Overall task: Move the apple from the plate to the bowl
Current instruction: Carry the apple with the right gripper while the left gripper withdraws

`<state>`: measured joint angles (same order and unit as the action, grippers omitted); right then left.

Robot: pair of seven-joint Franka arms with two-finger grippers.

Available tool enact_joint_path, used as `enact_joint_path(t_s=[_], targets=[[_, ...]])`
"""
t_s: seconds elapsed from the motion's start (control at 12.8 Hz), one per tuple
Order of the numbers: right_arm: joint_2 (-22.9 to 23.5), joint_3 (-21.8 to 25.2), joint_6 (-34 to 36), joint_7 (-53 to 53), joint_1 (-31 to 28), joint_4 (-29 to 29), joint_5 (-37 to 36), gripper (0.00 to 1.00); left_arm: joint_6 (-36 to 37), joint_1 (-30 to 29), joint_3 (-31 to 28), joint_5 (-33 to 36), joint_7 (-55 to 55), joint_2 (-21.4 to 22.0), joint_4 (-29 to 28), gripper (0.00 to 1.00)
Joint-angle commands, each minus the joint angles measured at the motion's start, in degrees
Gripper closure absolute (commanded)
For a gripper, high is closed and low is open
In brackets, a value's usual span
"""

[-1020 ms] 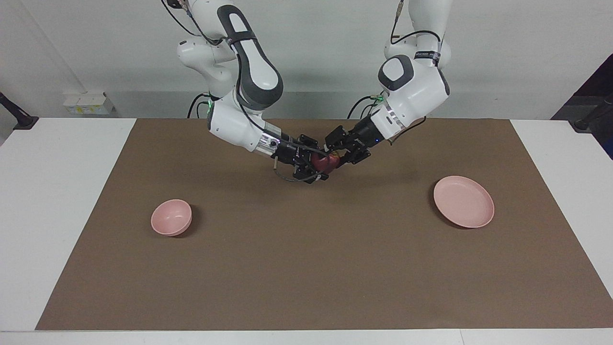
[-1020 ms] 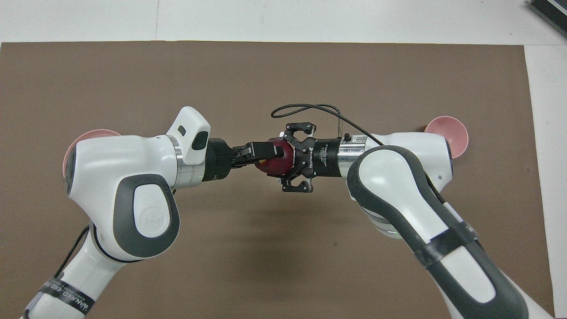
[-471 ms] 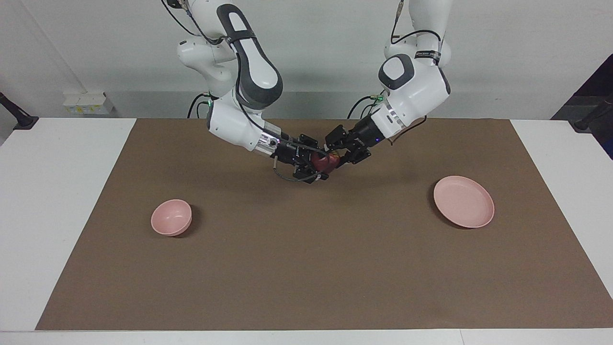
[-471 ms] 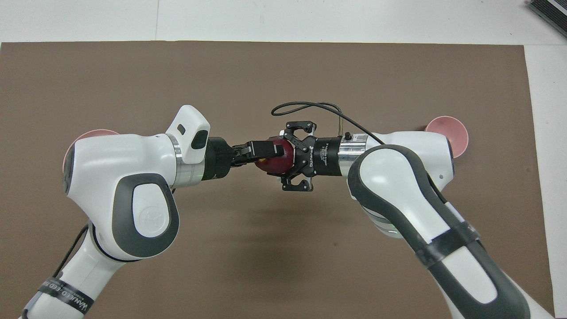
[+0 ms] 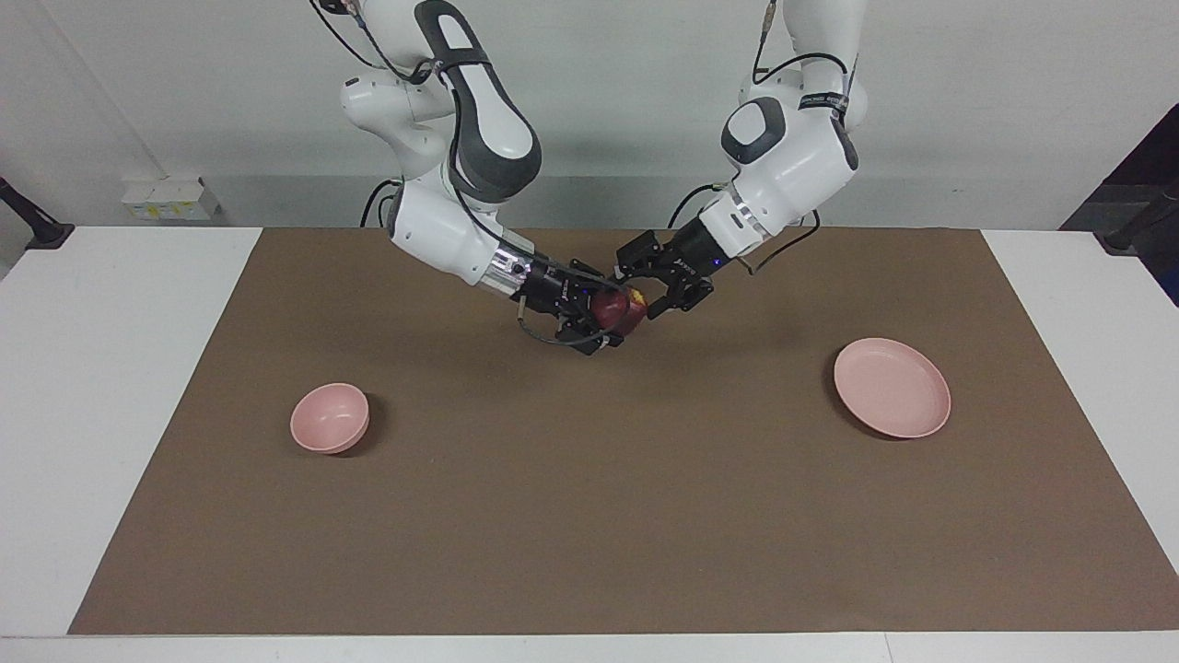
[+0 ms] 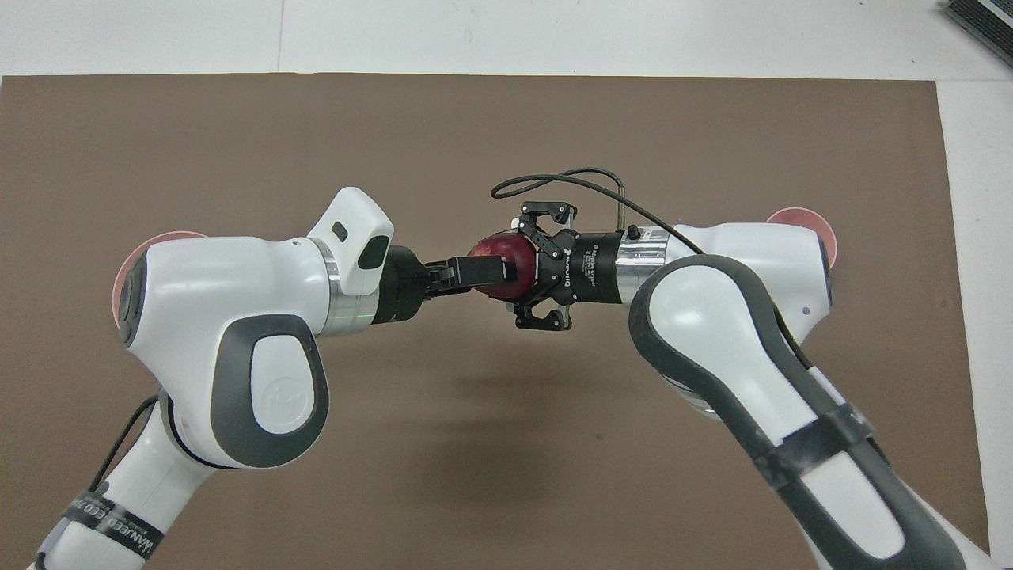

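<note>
The dark red apple (image 5: 615, 313) is up in the air over the middle of the brown mat. My right gripper (image 5: 612, 318) is shut on it; it also shows in the overhead view (image 6: 514, 269), around the apple (image 6: 506, 252). My left gripper (image 5: 645, 296) is open right beside the apple, one finger lying over it in the overhead view (image 6: 487, 271). The flat pink plate (image 5: 892, 387) lies bare toward the left arm's end; the left arm mostly hides it from above (image 6: 120, 273). The small deep pink bowl (image 5: 330, 418) stands bare toward the right arm's end, half hidden from above (image 6: 799, 218).
The brown mat (image 5: 589, 516) covers most of the white table. A black cable (image 6: 554, 178) loops from the right gripper's wrist. A dark object (image 6: 981, 20) lies at the table's corner farthest from the robots.
The apple has shifted with my right gripper, away from the robots and slightly up. My left gripper has let go of it and its arm has lifted a little.
</note>
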<state>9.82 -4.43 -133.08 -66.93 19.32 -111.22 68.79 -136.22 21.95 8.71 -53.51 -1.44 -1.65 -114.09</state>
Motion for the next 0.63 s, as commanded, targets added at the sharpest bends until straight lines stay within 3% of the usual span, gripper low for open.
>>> enact_joint_path(t_s=[0.0,0.16,0.39,0.55], targets=[[-2.0,0.1,0.5,-2.4,-2.1,-0.3,-6.1,1.00,2.8,-1.7,-1.0,5.6,1.1,0.6,0.5,0.00],[-2.6,0.2,0.8,-6.3,-3.4,-0.1,-15.5,1.00,7.1,-5.9,-1.0,14.0,0.6,1.1,0.5,0.00],[-4.3,0.3,14.0,-7.6,-10.9,1.4,-34.1,1.00,11.5,-10.9,-1.0,28.5,0.1,1.3,0.5,0.00],[-4.8,0.2,17.8,-6.9,-15.3,1.9,-41.4,1.00,12.9,-13.9,-0.9,38.2,0.0,1.3,0.5,0.00]])
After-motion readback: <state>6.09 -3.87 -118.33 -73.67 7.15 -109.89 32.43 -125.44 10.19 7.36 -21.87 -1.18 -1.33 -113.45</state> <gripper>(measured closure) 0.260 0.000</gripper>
